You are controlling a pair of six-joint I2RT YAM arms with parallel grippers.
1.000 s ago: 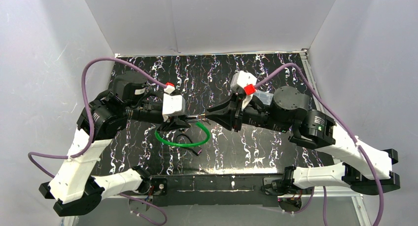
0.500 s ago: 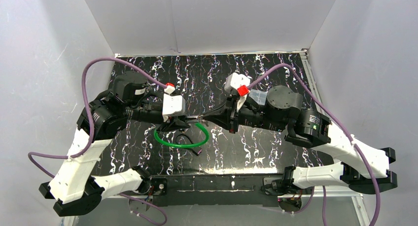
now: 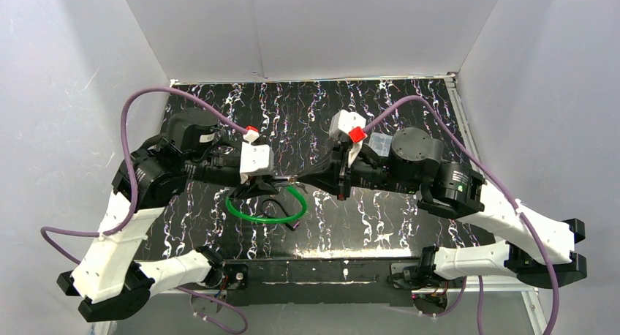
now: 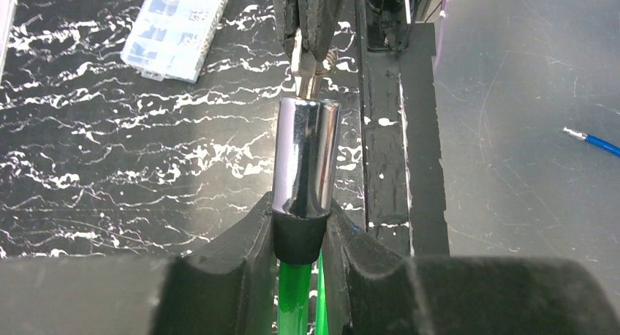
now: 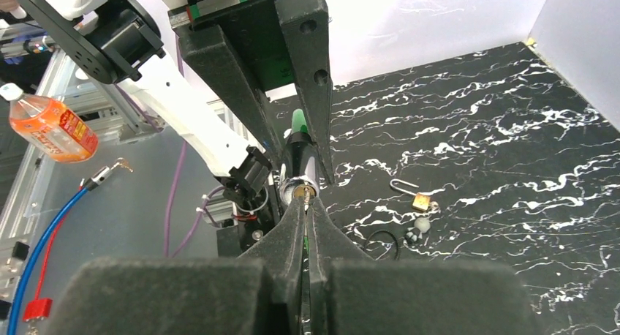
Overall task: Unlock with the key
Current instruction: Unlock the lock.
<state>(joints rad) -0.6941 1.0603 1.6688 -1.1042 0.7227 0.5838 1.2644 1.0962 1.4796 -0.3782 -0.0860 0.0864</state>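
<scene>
Holding lock barrel (image 4: pixel 305 156) in left claw (image 4: pixel 301 219), right claw (image 5: pixel 305 203) pinched shut on key (image 4: pixel 301 73) meeting barrel's end; turning apparently left to do.

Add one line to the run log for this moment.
left gripper: shut on lock cylinder | right gripper: shut on key | key: tip at cylinder's end

The left pincer (image 4: pixel 300 211), clamped partway, faces the right pincer (image 5: pixel 305 207), pinched tight, tip to tip.

Bright, even light from above; glare streaks the chrome cylinder (image 4: pixel 305 156) just ahead of my left end effector (image 4: pixel 301 212), whose near fingers (image 4: pixel 237 243) blur.
</scene>
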